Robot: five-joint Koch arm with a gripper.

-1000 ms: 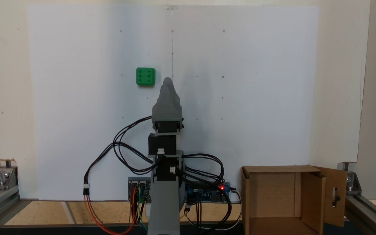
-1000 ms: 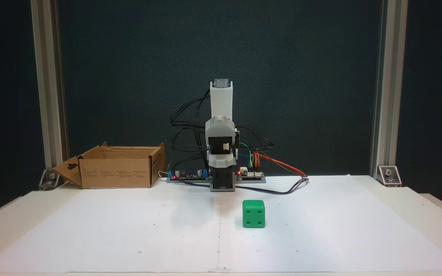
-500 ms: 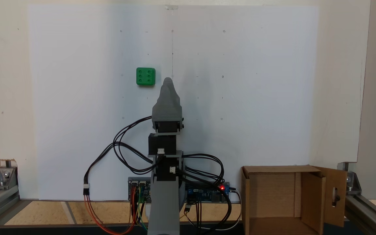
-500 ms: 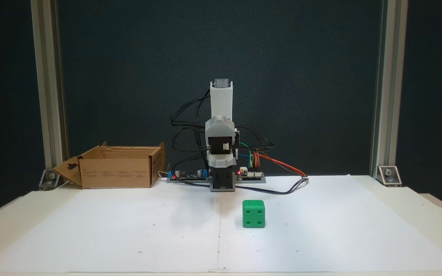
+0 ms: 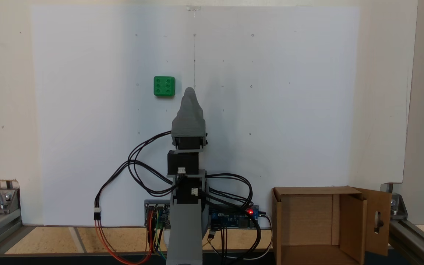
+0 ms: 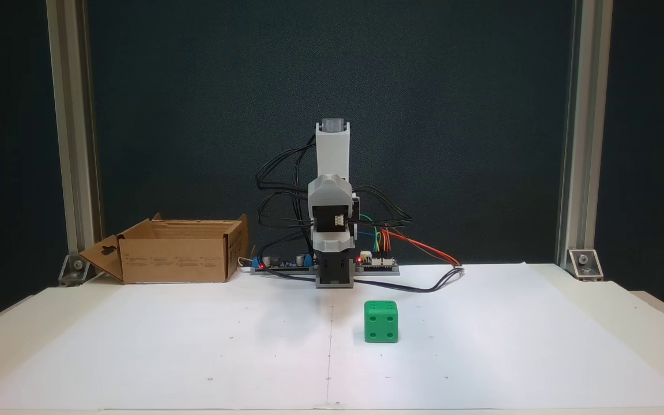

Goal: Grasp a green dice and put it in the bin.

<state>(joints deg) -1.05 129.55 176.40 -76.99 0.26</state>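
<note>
Dice pickup is not yet starting: judged from the layout, the approach step is the one in hand. Nearest the front edge of the white paper sheet (image 6: 193,346) in a fixed view, the green dice (image 6: 381,321) is sitting flat, alone, right of the sheet's centre fold. In a fixed view from above, the green dice (image 5: 164,86) is lying just up-left of the gripper (image 5: 189,91), apart from it and untouched. Behind it the arm (image 6: 332,230) is standing folded at the sheet's back edge. Gripper jaws are lying one behind the other, a single grey tip showing, so I cannot tell whether they are spread or pressed together. Farthest back, the bin (image 6: 177,251) is resting at the back left corner of the table, top open, well apart from the dice.

Next move, as I judge it: swinging toward the dice, parting the jaws wider than the cube, lowering to straddle it.

Against the earlier frames nothing is differing; arm, dice and bin are staying put.
</note>
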